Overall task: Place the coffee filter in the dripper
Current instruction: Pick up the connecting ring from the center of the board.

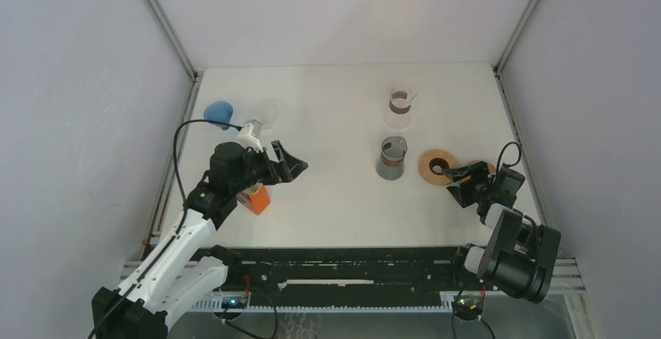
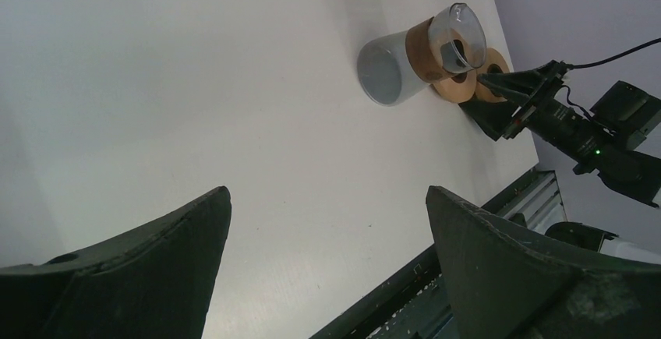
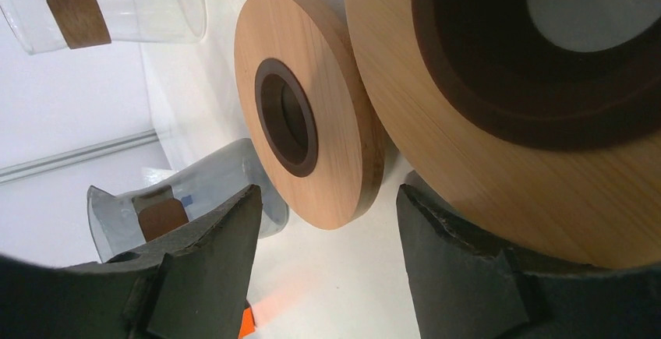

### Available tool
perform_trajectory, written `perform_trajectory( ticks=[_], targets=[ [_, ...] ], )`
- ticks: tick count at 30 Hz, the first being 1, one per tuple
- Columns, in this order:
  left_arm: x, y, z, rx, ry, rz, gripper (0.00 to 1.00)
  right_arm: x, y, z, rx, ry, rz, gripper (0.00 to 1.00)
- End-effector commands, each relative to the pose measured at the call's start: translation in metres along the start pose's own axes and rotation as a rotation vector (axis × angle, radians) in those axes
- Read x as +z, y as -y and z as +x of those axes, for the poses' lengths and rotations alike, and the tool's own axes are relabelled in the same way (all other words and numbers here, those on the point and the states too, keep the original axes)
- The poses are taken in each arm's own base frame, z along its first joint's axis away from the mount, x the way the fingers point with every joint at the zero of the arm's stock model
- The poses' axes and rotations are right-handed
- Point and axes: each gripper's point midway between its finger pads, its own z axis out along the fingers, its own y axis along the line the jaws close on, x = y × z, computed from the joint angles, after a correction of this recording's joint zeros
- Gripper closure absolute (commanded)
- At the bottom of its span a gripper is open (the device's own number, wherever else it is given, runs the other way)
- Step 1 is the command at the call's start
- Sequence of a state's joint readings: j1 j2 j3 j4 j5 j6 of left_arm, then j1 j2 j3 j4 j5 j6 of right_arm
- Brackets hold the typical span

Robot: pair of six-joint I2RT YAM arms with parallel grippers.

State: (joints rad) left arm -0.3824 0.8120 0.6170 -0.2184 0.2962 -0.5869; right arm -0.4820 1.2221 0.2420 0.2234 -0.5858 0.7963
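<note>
A blue cup-shaped piece and a pale translucent piece stand at the back left; I cannot tell which is the filter or the dripper. My left gripper is open and empty above bare table in front of them, holding nothing in the left wrist view. My right gripper is open and empty, low at the table beside two wooden rings. In the right wrist view one ring lies just past the fingertips, the other close at right.
An orange box sits under the left arm. A grey glass carafe stands mid-table, also seen in the left wrist view. A clear carafe with a brown collar stands behind it. Side walls enclose the table.
</note>
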Motion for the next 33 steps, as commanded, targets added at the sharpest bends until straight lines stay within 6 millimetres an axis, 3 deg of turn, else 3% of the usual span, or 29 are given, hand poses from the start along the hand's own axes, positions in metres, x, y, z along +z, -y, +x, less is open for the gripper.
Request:
perform_trajectory(
  ticks=[1, 11, 17, 21, 28, 33],
  targets=[
    [-0.004, 0.023, -0.022, 0.016, 0.071, 0.08, 0.0, 0.005, -0.005, -0.011, -0.002, 0.043, -0.032, 0.28],
    [-0.001, 0.022, -0.016, 0.002, 0.045, 0.082, 0.0, 0.021, -0.006, -0.007, 0.047, -0.023, -0.073, 0.4],
    [0.004, 0.023, -0.022, 0.001, 0.044, 0.075, 0.0, 0.027, -0.015, 0.001, 0.034, -0.051, -0.107, 0.57],
    [0.005, 0.027, -0.028, -0.001, 0.061, 0.083, 0.0, 0.025, -0.021, 0.003, 0.021, -0.063, -0.133, 0.76],
    [0.007, 0.04, -0.042, -0.026, 0.087, 0.126, 0.0, 0.009, -0.05, -0.007, -0.037, -0.042, -0.183, 1.0],
    [0.007, 0.049, -0.053, -0.051, 0.12, 0.15, 0.0, -0.01, -0.081, -0.019, -0.079, -0.009, -0.25, 1.0]
  ],
)
